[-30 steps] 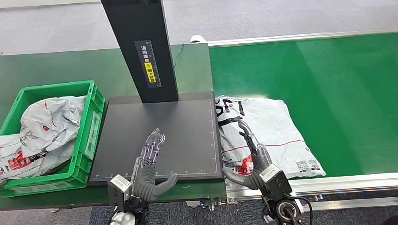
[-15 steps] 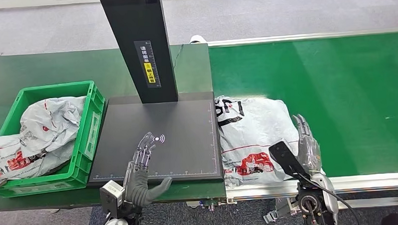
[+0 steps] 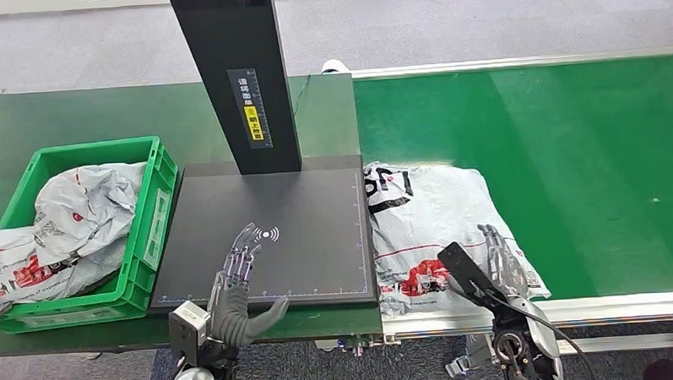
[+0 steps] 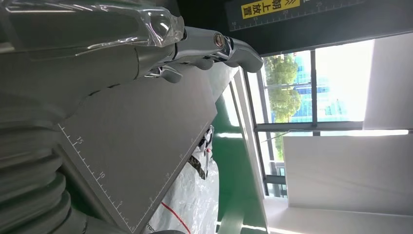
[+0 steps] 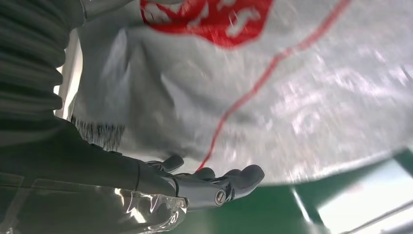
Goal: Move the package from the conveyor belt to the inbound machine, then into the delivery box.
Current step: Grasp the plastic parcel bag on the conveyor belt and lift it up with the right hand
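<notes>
A white-grey plastic package [image 3: 436, 224] with red and black print lies flat on the green conveyor belt [image 3: 568, 148], its left edge against the inbound machine's black plate [image 3: 275, 217]. My right hand [image 3: 503, 264] stands edge-on at the package's near right corner, fingers stretched out and holding nothing. In the right wrist view its fingers [image 5: 214, 187] hover close beside the package [image 5: 272, 83]. My left hand [image 3: 239, 282] hovers open over the plate's front edge. The left wrist view shows its fingers [image 4: 209, 44] above the plate [image 4: 136, 141], with the package [image 4: 195, 195] beyond.
The machine's black column [image 3: 236, 75] rises behind the plate. A green delivery box [image 3: 153, 222] at the left holds several crumpled grey packages [image 3: 72, 216]. The belt's metal rail [image 3: 608, 307] runs along the near edge.
My right hand left the top of the package, swung to its right edge and turned on its side, then shifted slightly back toward the near right corner. The left hand shifted a little.
</notes>
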